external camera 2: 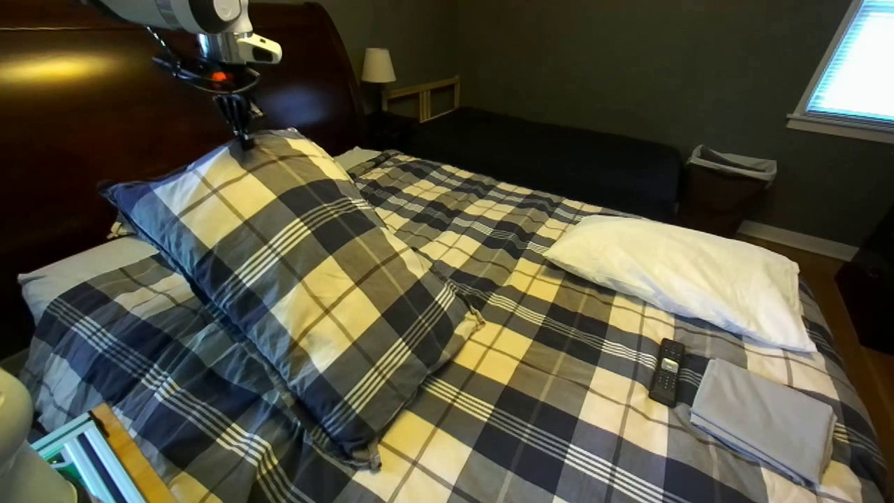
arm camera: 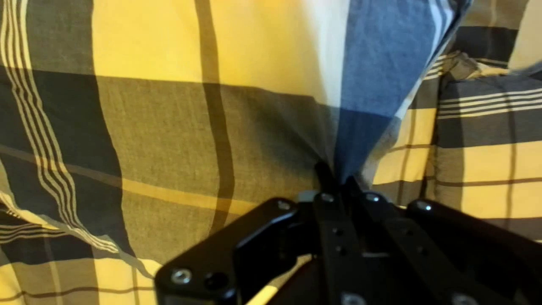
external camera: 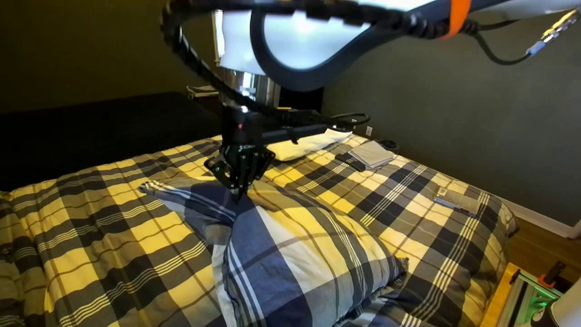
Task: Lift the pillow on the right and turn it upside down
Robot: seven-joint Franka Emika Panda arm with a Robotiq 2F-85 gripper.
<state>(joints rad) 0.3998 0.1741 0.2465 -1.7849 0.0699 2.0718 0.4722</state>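
Observation:
The navy, grey and white plaid pillow (external camera: 290, 254) shows in both exterior views (external camera 2: 300, 265). Its upper edge by the headboard is raised, so it leans at a slant. Its lower edge rests on the bedspread. My gripper (external camera: 237, 196) points down at that raised edge; it also shows in the exterior view facing the headboard (external camera 2: 246, 142). In the wrist view the fingertips (arm camera: 336, 173) are close together on a pinched fold of the pillow (arm camera: 165, 127). The fabric draws into creases at the tips. The pillow's underside is hidden.
A plaid bedspread (external camera 2: 517, 412) covers the bed. A dark wooden headboard (external camera 2: 307, 91) stands close behind the gripper. A plain white pillow (external camera 2: 684, 272), a black remote (external camera 2: 667, 374) and a folded grey cloth (external camera 2: 765, 419) lie farther off. A book (external camera: 456, 201) lies near the bed's edge.

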